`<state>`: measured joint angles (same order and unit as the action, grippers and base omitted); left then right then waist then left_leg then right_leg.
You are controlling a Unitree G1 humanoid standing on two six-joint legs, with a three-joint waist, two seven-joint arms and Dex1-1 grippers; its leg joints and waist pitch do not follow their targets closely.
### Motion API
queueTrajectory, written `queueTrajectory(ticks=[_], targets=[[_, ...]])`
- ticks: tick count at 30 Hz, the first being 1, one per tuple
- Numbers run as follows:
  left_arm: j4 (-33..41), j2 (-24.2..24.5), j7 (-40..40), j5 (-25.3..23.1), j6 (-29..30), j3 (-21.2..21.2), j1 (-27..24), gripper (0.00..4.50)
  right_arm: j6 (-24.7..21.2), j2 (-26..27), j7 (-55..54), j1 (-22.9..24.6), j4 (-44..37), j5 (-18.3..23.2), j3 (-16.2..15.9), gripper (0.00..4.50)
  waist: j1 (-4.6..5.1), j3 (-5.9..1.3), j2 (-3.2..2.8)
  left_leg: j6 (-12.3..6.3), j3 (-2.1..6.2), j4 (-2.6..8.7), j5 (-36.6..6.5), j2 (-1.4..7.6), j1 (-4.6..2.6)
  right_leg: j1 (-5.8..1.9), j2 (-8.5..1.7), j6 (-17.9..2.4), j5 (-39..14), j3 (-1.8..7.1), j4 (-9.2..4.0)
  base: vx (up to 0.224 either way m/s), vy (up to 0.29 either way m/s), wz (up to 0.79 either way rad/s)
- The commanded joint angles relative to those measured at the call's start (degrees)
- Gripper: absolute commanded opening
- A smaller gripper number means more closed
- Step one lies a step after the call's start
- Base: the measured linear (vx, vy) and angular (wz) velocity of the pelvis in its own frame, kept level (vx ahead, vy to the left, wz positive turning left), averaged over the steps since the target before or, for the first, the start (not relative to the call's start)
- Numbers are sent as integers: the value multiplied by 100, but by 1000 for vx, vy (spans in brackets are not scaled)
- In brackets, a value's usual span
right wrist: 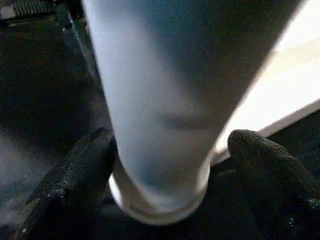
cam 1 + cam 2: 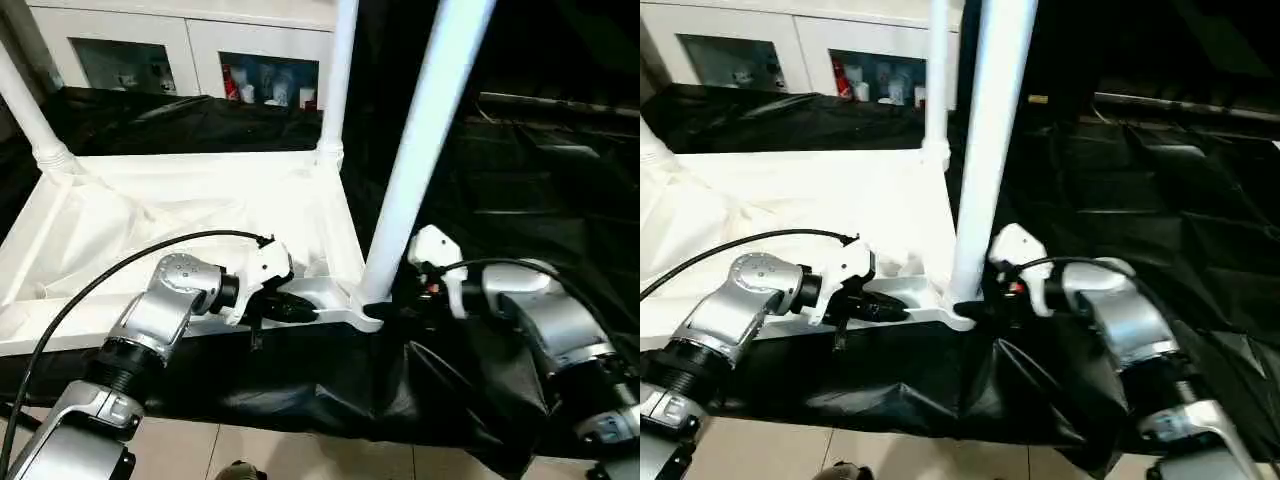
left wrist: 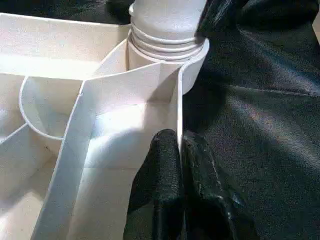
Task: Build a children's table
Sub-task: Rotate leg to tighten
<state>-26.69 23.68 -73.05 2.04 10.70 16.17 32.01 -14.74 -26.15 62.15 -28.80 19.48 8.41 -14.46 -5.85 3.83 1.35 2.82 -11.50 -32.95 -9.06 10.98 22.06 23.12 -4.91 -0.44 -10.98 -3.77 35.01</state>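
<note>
head stereo looks down; wrist views close on corner socket (image 3: 170, 45).

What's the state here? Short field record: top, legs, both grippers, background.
table top: upside down, ribbed underside up, on black cloth
legs standing: three; far left, far right, near right
left gripper: shut on the top's near rim
right gripper: fingers either side of near right leg's base, small gaps
background: white cabinet

Smooth glossy white plastic top (image 2: 180, 215) and leg (image 2: 425, 150); creased black sheeting (image 2: 540, 190) with a slight sheen.
</note>
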Motion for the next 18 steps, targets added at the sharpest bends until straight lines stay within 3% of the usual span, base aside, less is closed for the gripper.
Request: queueTrajectory(ticks=[1, 14, 18], targets=[[166, -71, -250, 200, -27, 74, -54, 0, -22, -68, -66, -47, 45, -85, -52, 385, -6, -356, 31, -196, 116, 364, -1199, 267, -144, -241, -376, -1271, -926, 277, -387, 0, 0, 0], [209, -53, -208, 216, 16, 50, -48, 0, 49, -15, 5, 20, 45, -215, -211, 272, 7, -338, 29, -209, 119, 366, -1249, 260, -138, -248, -377, -1252, -1004, 276, -398, 0, 0, 0], [204, -48, -201, 218, 14, 48, -51, 0, 42, -12, 21, 26, 46, -198, -231, 262, 15, -338, 27, -204, 120, 368, -1254, 261, -138, -247, -374, -1261, -994, 275, -398, 0, 0, 0]])
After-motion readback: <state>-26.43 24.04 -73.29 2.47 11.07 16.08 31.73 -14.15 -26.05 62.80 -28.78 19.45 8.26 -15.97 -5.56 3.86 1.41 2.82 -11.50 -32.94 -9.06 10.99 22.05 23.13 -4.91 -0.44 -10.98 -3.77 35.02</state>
